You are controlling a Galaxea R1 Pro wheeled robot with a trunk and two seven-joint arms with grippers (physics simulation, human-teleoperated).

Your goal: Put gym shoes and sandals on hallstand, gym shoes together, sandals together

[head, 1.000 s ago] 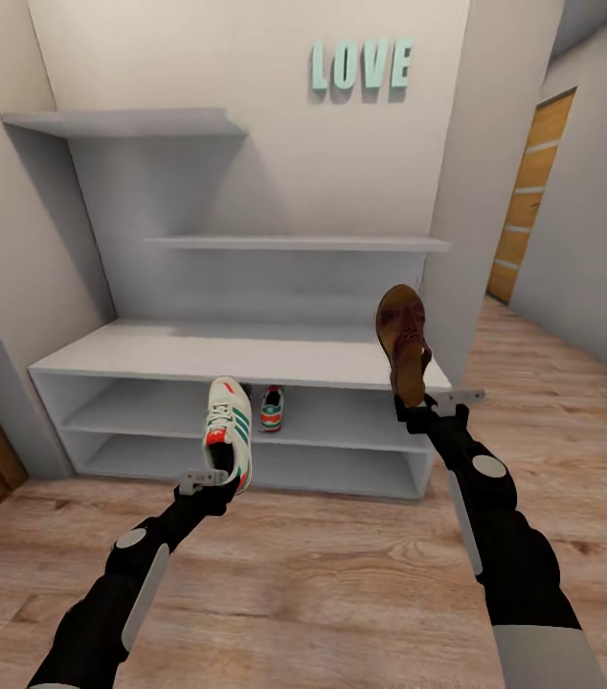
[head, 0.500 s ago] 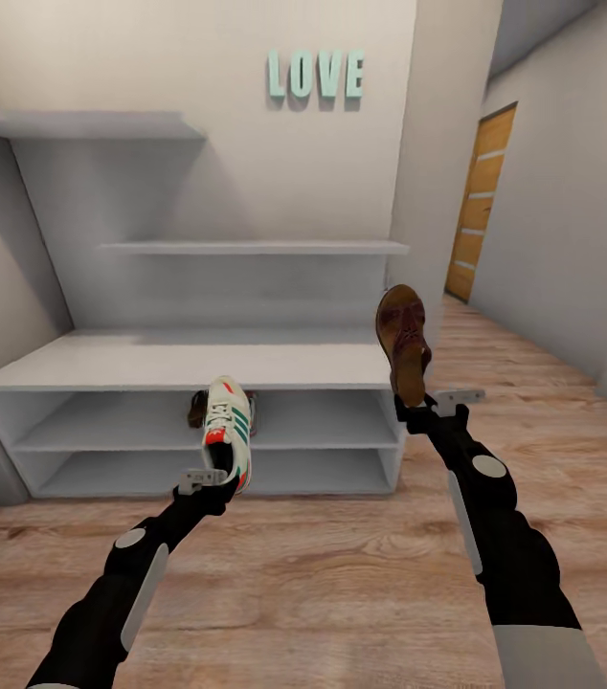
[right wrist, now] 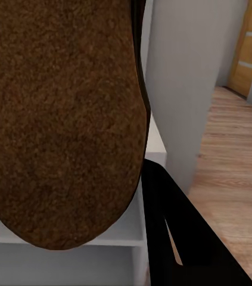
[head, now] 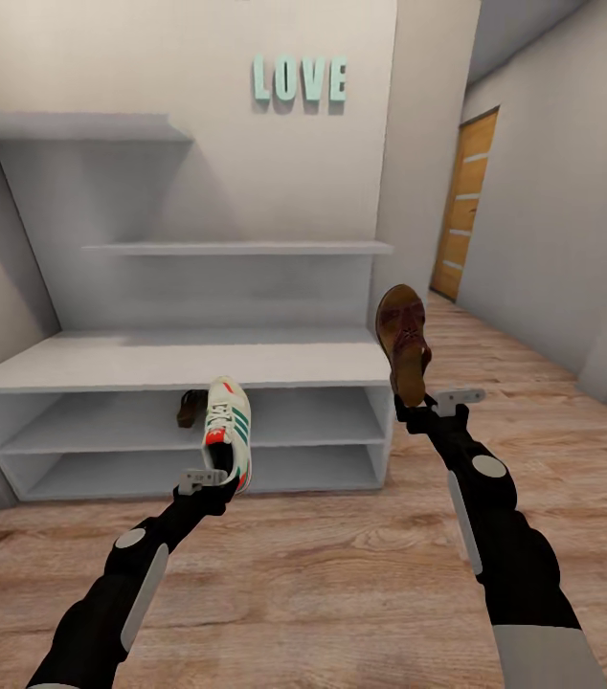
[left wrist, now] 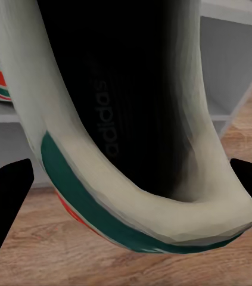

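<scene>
Upright, both end effectors stay clamped: left [head: 213, 476] on striped gym shoe [head: 228, 428], right [head: 425, 403] on leathery sandal [head: 403, 343].

— Where are the arms?

— Both reach forward from the bottom edge. The left arm [head: 122, 593] angles toward 1 o'clock, and the left gripper [head: 215, 481] at its end is closed on the heel of a gym shoe [head: 229, 429] held toe-up.

— And the right?

— The right arm [head: 500, 545] runs toward 11 o'clock. The right gripper [head: 418, 408] clamps a sandal [head: 404, 343], upright, toe at 12 o'clock.
</scene>
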